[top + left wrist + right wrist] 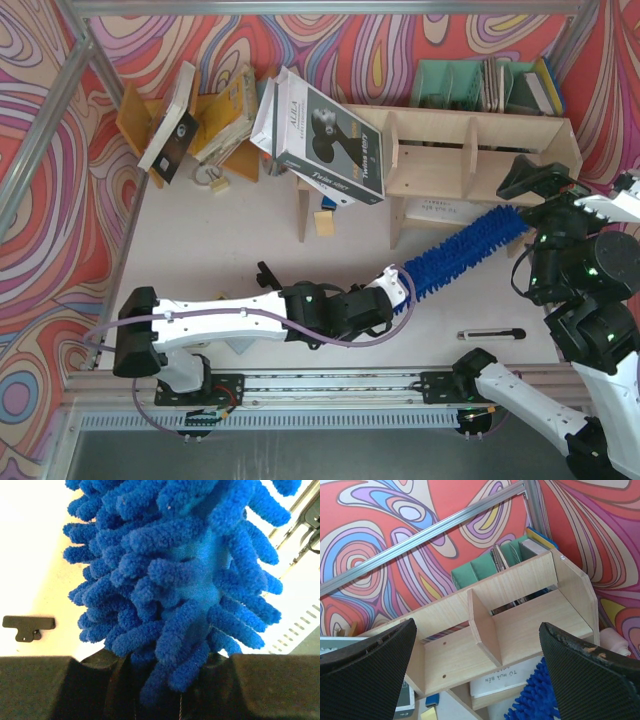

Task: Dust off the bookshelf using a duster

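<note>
The left gripper (398, 287), mid-frame, has its fingers clamped on the base of the blue duster (465, 250). The duster slants up and right over the table (250, 250) to the lower right front of the plywood bookshelf (440, 150). The right gripper (572, 195) hovers beside that end, fingers spread wide and empty.

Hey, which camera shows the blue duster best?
The top external view: it shows the duster full length, from the left gripper up to its tip by the bookshelf. The left wrist view is filled by its fibres close up; the right wrist view catches only a blue corner at the bottom.
</note>
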